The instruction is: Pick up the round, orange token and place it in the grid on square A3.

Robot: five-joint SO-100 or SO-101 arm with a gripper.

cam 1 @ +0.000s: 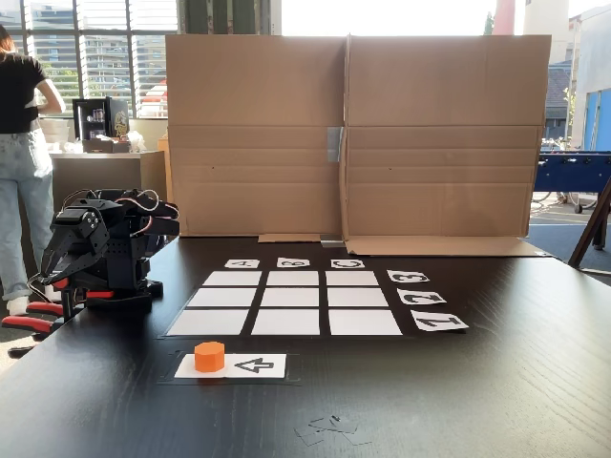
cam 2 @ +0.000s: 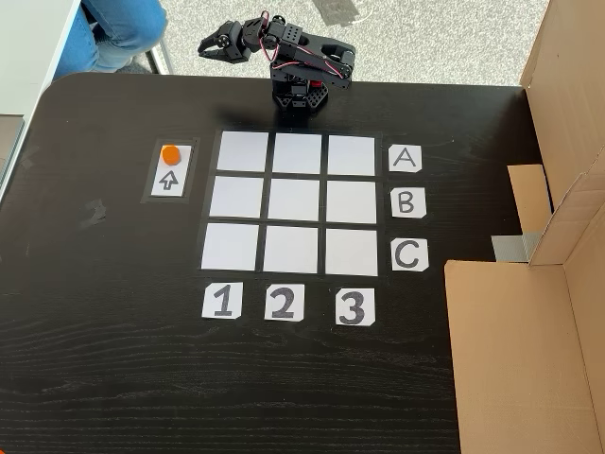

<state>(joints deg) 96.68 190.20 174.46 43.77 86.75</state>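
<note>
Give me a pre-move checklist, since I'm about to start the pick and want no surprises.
1. Token on the arrow card, upright: ok.
2. Square A3 free: ok.
3. Other cells of the grid free: ok.
4. Gripper holding nothing: ok.
5. Path over the table from arm to token unobstructed: ok.
6. Person behind the table, apart from the arm: ok.

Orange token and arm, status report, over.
Gripper folded back at table edge, fingers' state unclear. Token on arrow card, untouched. Square A3 bare; nothing between them.
</note>
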